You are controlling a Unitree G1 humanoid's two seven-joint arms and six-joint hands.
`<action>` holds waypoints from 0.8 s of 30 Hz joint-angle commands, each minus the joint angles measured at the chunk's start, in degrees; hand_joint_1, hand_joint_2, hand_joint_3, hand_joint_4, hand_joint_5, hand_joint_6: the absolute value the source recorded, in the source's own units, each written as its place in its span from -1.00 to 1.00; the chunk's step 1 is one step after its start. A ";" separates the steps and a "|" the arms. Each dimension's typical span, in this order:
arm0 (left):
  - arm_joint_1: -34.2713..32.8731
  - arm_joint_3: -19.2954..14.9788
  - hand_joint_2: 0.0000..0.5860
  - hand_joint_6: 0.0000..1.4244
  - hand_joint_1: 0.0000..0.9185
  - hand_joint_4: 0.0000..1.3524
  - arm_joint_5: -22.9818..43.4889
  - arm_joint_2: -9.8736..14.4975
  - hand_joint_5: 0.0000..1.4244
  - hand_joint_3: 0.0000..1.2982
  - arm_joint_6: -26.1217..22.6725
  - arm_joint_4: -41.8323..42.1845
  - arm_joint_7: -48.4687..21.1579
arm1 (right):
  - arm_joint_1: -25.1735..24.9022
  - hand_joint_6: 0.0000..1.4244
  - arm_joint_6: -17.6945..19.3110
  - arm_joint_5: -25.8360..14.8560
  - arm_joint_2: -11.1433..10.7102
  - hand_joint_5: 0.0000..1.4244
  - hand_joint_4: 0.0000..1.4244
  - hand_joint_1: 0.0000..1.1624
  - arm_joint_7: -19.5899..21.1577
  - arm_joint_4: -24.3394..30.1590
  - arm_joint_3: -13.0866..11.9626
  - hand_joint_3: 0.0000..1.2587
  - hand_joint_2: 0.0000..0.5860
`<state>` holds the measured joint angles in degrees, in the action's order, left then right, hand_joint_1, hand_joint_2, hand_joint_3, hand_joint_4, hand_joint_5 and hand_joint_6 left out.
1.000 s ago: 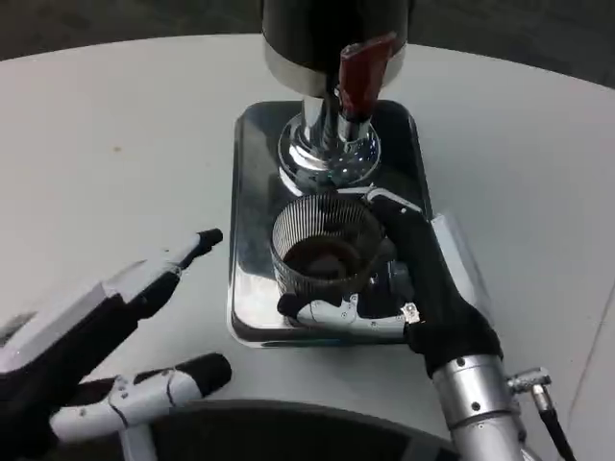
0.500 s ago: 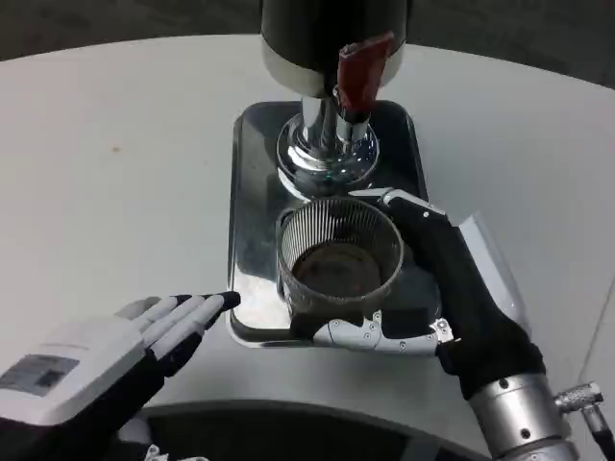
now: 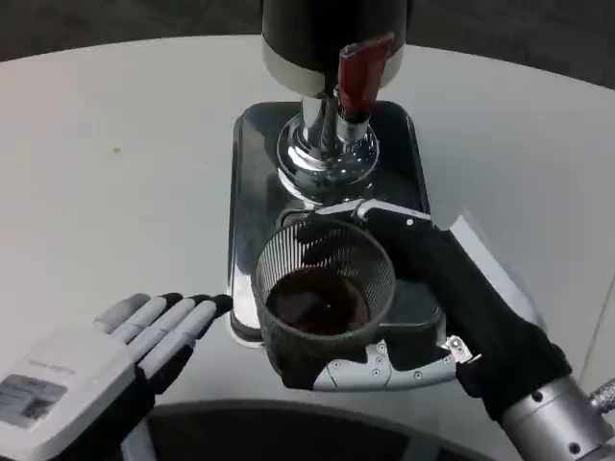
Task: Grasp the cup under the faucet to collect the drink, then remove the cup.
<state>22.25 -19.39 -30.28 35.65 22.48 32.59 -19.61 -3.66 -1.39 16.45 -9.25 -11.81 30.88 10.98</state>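
A wide white surface is spread out under everything, and on it, behind the right robot hand, a shiny metal tray is seen. At the back of the tray, further away than the right robot hand, a big drink dispenser is stood on a round silver foot, and a faucet with a dark red handle is fixed to its front. The cup is found in front of the faucet, over the near edge of the tray, and a dark drink is seen inside it, so the filling looks done and the taking away seems to be the step in hand. The cup is held by the right robot hand, with fingers wrapped round its far side and a thumb pressed low on its near side. The left robot hand is held in the air above the surface, just to the left of the cup, with its fingers straight, side by side, and nothing held. The cup looks see-through and ribbed, so it may be hard and a little slippery, and heavier with the drink in it. It should be gripped round the middle and kept upright, or the drink could be spilled.
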 commanded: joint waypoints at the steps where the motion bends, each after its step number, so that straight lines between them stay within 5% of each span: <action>1: 1.67 -0.27 -1.00 -1.00 -1.00 -1.00 -2.25 -1.10 -1.00 -1.00 -0.51 2.20 0.31 | 2.76 0.96 -0.25 -2.65 -0.49 0.39 0.30 0.90 -1.59 5.13 0.36 0.15 -0.52; 12: 5.27 -1.03 -1.00 -1.00 -1.00 -1.00 -5.03 -6.43 -1.00 -1.00 0.65 5.00 4.61 | 9.08 0.96 -2.54 -5.26 -1.73 0.39 0.30 0.88 -4.20 12.32 0.71 0.15 -0.50; 24: 1.61 2.07 -1.00 -1.00 -1.00 -1.00 -6.39 -5.75 -1.00 -1.00 -0.40 6.83 2.88 | 12.99 0.96 -2.10 -7.37 -2.57 0.39 0.30 0.88 -4.08 16.34 -0.02 0.15 -0.48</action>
<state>23.89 -17.68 -36.45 29.32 22.30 38.70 -15.85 8.70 -4.26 10.90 -11.91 -16.05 45.07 11.60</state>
